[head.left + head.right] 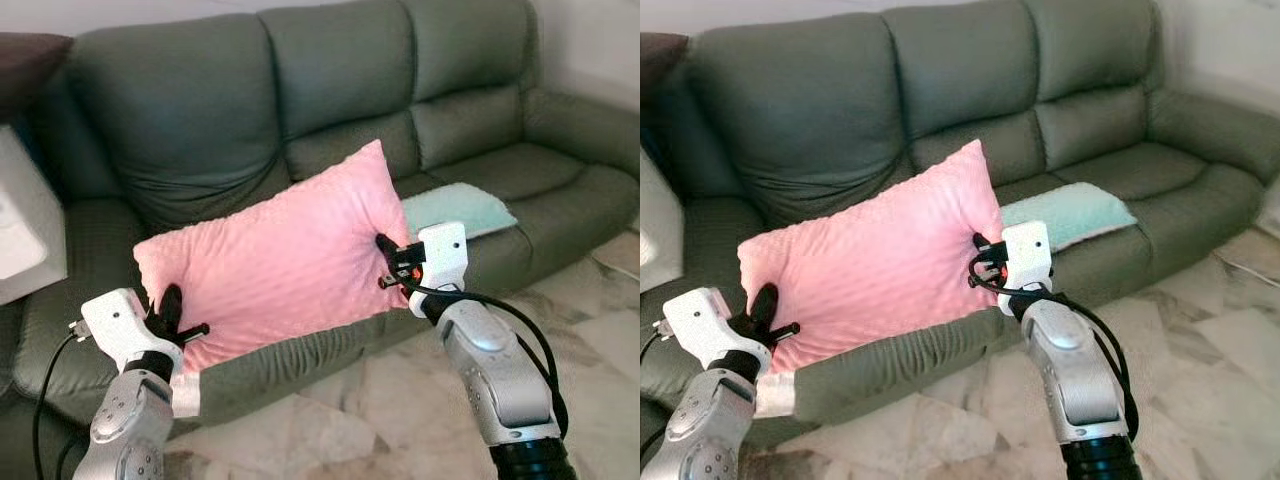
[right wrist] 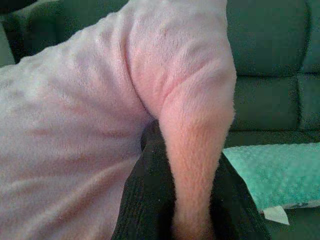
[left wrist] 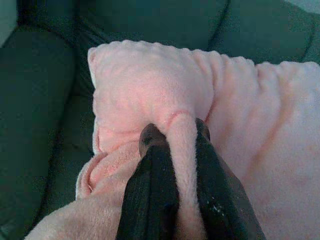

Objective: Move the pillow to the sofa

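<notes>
A pink fuzzy pillow [image 1: 270, 260] hangs between my two arms over the front of the grey-green sofa [image 1: 330, 80]. At the pillow's lower left corner my left gripper [image 1: 168, 305] is shut on a fold of the fabric, which the left wrist view shows pinched between the black fingers [image 3: 150, 185]. On the right edge my right gripper [image 1: 385, 252] is also shut on the pillow, with a pink ridge [image 2: 197, 165] squeezed between its fingers. The pillow's lower edge lies just above the seat cushion [image 1: 300, 355].
A mint-green pillow [image 1: 460, 210] lies on the middle seat to the right of the pillow. A white object [image 1: 25, 225] stands at the sofa's left end. Marble floor [image 1: 400, 400] runs in front of the sofa.
</notes>
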Controlling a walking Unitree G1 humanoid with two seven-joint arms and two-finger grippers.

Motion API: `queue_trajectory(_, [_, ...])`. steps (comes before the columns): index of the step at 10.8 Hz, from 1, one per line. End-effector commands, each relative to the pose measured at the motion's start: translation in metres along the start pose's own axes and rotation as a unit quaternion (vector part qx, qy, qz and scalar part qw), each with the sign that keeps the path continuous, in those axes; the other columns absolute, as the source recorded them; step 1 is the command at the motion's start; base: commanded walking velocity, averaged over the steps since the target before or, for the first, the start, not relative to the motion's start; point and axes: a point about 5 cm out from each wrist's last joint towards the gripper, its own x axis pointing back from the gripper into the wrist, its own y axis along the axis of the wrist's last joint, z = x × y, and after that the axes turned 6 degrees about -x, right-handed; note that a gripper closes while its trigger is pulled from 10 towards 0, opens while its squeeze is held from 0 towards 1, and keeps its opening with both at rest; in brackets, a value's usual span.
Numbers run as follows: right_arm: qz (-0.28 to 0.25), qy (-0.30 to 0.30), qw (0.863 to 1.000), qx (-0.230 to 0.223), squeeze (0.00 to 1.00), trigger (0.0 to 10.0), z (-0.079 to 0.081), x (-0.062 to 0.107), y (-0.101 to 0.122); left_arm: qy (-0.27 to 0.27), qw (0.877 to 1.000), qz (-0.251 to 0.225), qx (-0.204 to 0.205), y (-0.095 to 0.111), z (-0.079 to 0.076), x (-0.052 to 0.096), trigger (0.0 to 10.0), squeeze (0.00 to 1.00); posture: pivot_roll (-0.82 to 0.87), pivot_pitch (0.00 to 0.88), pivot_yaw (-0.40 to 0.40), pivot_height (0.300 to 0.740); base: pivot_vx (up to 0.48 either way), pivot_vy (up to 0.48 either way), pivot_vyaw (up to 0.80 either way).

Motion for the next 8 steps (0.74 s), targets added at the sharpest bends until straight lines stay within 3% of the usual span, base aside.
queue_trajectory(1, [-0.022,0.003,1.0,0.015,0.0,10.0,0.0,-0.001,0.01,0.024,0.999,-0.014,-0.019,0.006,0.006,0.0,10.0,0.0,-0.21,0.039,0.059,0.74,0.0,0.0,0.0])
queue_trajectory(2, [-0.024,0.013,0.999,0.04,0.0,10.0,0.003,-0.001,0.011,0.037,0.999,-0.011,-0.032,0.005,0.01,0.0,10.0,0.0,-0.21,0.038,0.059,0.74,0.0,0.0,0.7])
queue_trajectory(5, [-0.024,0.02,0.999,0.034,0.0,10.0,0.009,-0.006,0.005,0.055,0.995,-0.027,-0.084,0.004,0.018,0.004,10.0,0.0,-0.18,0.03,0.061,0.74,0.0,0.0,0.8])
queue_trajectory(8, [-0.037,0.022,0.999,0.024,0.0,10.0,0.012,-0.01,0.008,0.033,0.997,-0.03,-0.069,0.004,0.014,0.005,10.0,0.0,-0.18,0.026,0.061,0.74,0.0,0.0,0.0])
